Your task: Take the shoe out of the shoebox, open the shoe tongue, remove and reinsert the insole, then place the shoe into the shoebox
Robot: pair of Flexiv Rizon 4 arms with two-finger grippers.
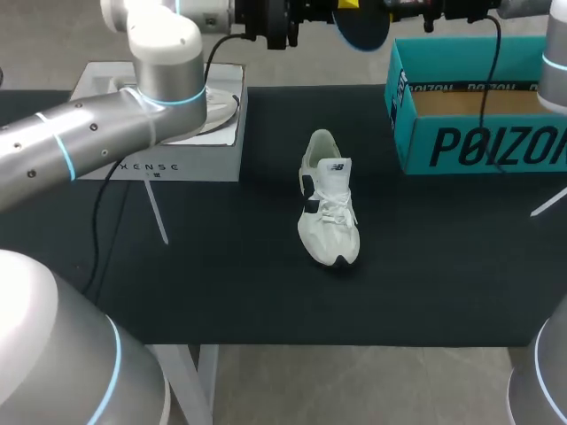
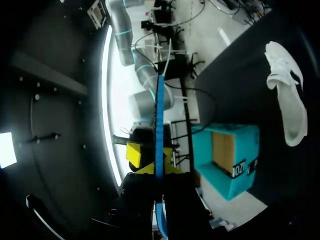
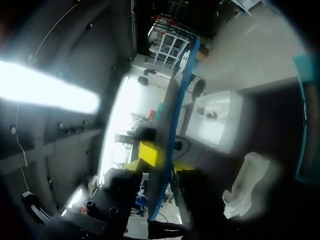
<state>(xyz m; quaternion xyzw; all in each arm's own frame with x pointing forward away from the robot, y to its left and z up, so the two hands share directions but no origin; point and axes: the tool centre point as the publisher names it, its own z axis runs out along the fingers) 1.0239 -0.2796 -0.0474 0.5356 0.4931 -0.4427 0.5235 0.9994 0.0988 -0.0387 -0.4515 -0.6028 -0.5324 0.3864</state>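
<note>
A robotics lab: left arm [image 1: 89,133] and right arm [image 1: 542,381] over a black table [image 1: 221,292].

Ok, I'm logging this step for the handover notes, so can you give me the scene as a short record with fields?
shoe: white, lying on the black table, outside the box
shoebox: teal, open, at the table's right, no shoe inside
insole: blue, out of the shoe, held over the table's far edge
left end effector: shut on the insole
right end effector: shut on the insole
</note>
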